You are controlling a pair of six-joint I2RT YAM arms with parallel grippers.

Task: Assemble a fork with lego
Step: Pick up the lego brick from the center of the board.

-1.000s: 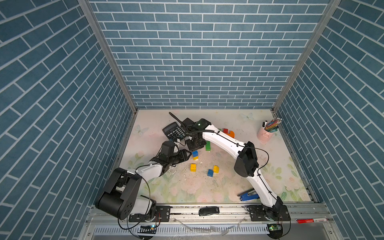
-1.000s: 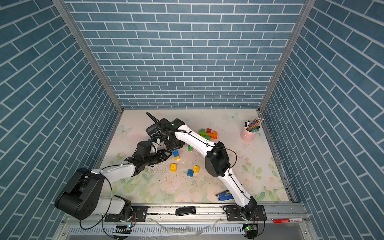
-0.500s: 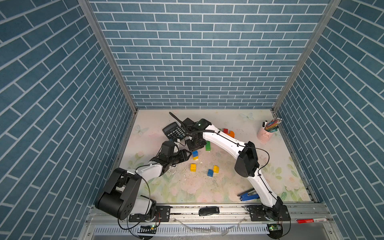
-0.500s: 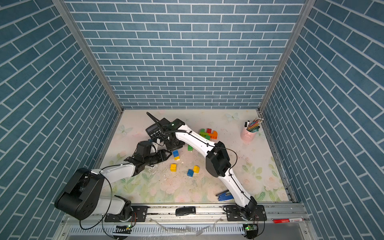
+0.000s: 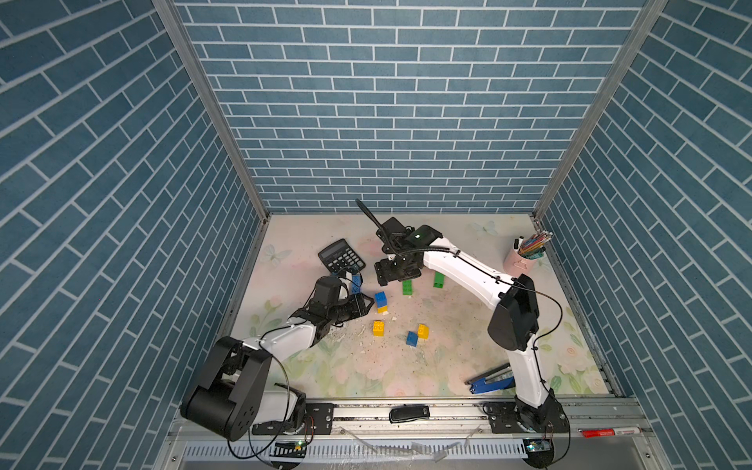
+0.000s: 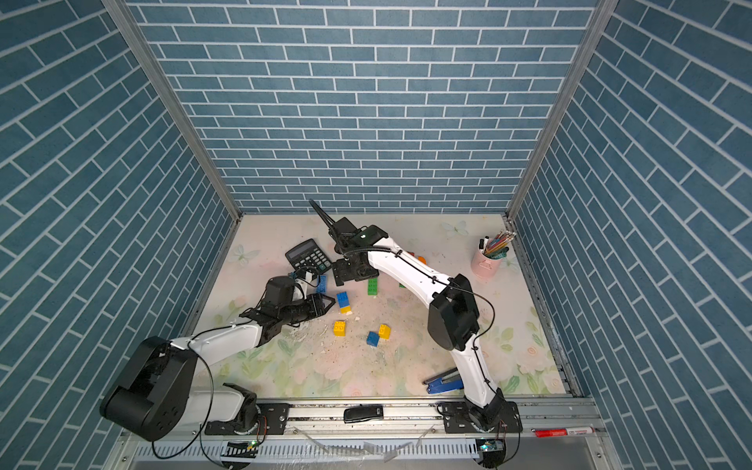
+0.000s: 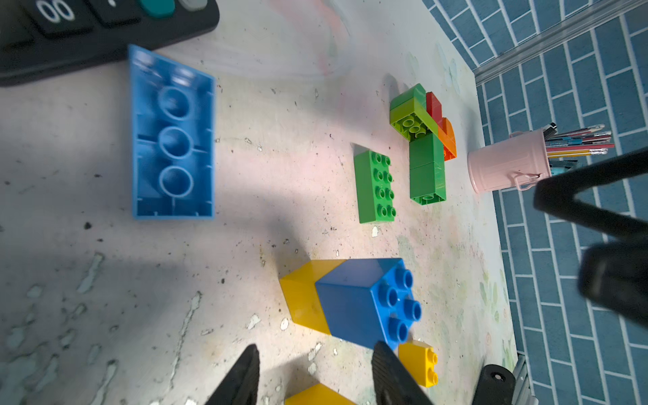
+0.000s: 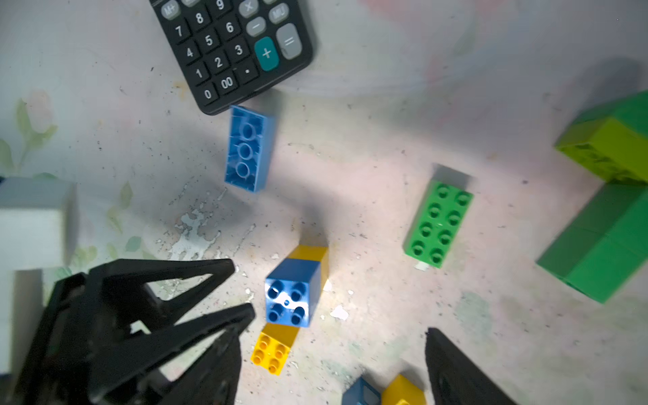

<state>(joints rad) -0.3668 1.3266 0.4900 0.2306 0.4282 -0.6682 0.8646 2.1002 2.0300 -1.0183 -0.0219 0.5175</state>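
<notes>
A blue lego brick on a yellow one [image 5: 381, 302] [image 8: 292, 292] stands mid-table. My left gripper [image 5: 364, 305] [image 7: 315, 350] is right beside this stack, open, with bare table between its fingers. My right gripper [image 5: 396, 278] [image 8: 329, 336] hovers just behind the stack, open wide and holding nothing. A light-blue oblong brick [image 5: 357, 283] [image 7: 173, 140] lies studs-down against the calculator. A green oblong brick [image 5: 408, 287] [image 8: 438, 224] lies to the right. A green, lime, red and orange cluster [image 7: 426, 168] sits farther right. A loose yellow brick [image 5: 378, 328] lies in front of the stack.
A black calculator [image 5: 341, 255] lies at the back left and a pink pen cup [image 5: 523, 260] at the back right. A blue stapler [image 5: 490, 380] sits front right by the right arm's base. A yellow [image 5: 423, 331] and blue brick [image 5: 412, 338] pair lies centre front.
My right gripper has opened wider and shifted a little to the right, away from the blue-on-yellow stack. The left arm has barely moved, but the light-blue brick now lies by the calculator, where none showed before.
</notes>
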